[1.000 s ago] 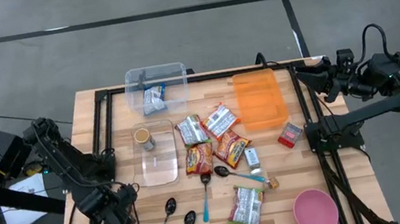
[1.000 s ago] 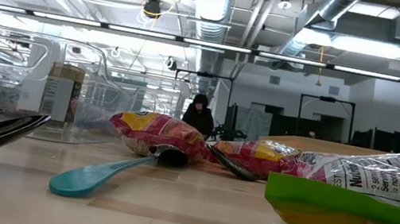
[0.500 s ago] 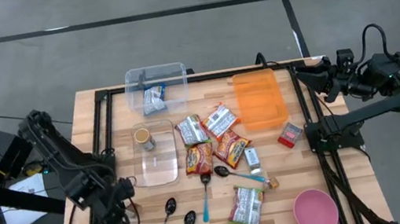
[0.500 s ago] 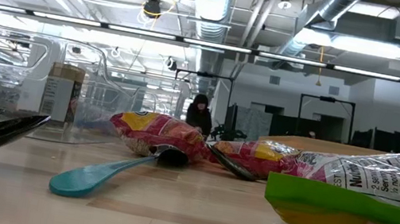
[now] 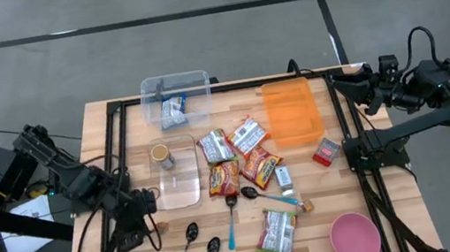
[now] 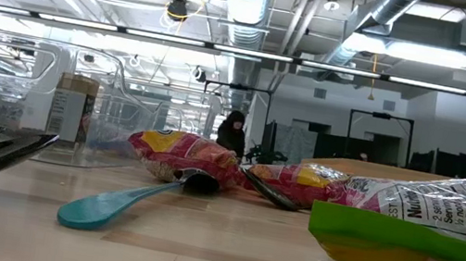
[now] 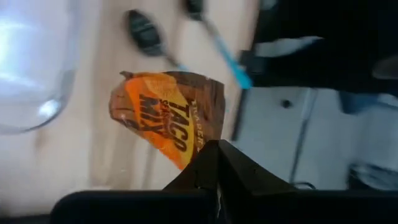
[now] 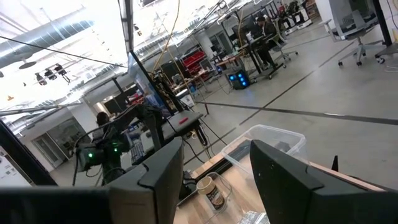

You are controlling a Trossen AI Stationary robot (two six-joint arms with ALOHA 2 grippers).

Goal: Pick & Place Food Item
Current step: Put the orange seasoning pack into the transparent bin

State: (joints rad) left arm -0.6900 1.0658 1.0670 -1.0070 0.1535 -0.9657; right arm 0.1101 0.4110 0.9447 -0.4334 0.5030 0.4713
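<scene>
My left gripper hangs over the table's near left part, shut on an orange and brown taco mix packet. In the high view only a small bit of the packet shows below the fingers. Several other snack packets lie flat in the middle of the table. A clear bin at the far left holds one packet. My right gripper is raised beyond the table's far right edge, pointing level, open with nothing between its fingers. My left gripper pinches the packet by its edge near one corner between its two fingers. The fingers slant down from the table's left side. The packet sticks out past the fingertips, printed face showing, and looks lifted clear of the table.
Three black spoons with teal handles lie near the held packet. A clear lid with a cup sits beside them, an orange tray at the far right, a pink bowl at the near right.
My left gripper has risen and gone toward the table's middle and far side, staying shut on the taco packet. Its wrist has rolled and tipped as it went.
</scene>
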